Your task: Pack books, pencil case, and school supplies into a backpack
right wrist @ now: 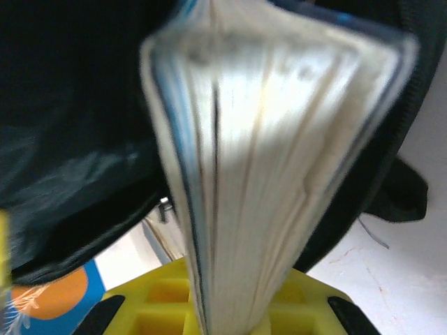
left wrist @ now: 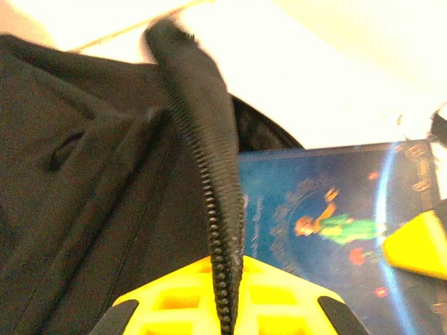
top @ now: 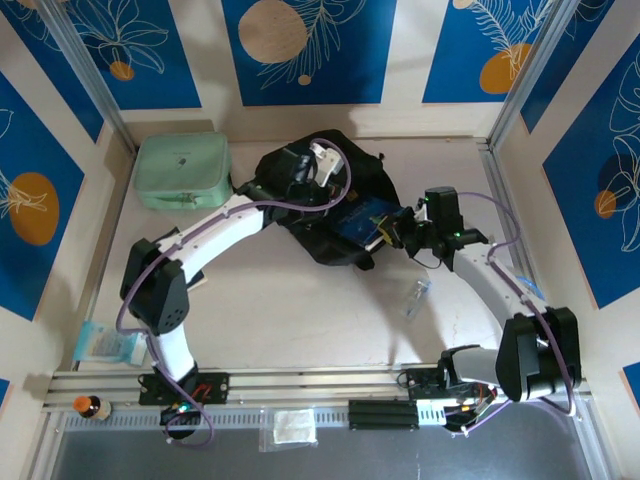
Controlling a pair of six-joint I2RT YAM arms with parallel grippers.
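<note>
**Both Grippers Clamped at the Backpack's Mouth**

The left gripper was closed tight on the zipper edge of the backpack, pinching the black fabric rim between its yellow fingers and holding it raised. The right gripper was shut on the books, gripping them by the page edges. The books sat partly inside the backpack's opening, blue cover up. The clear school supplies piece lay on the table near the backpack, on its right arm side. A mint green case rested just beside the backpack, on the side opposite.
</note>
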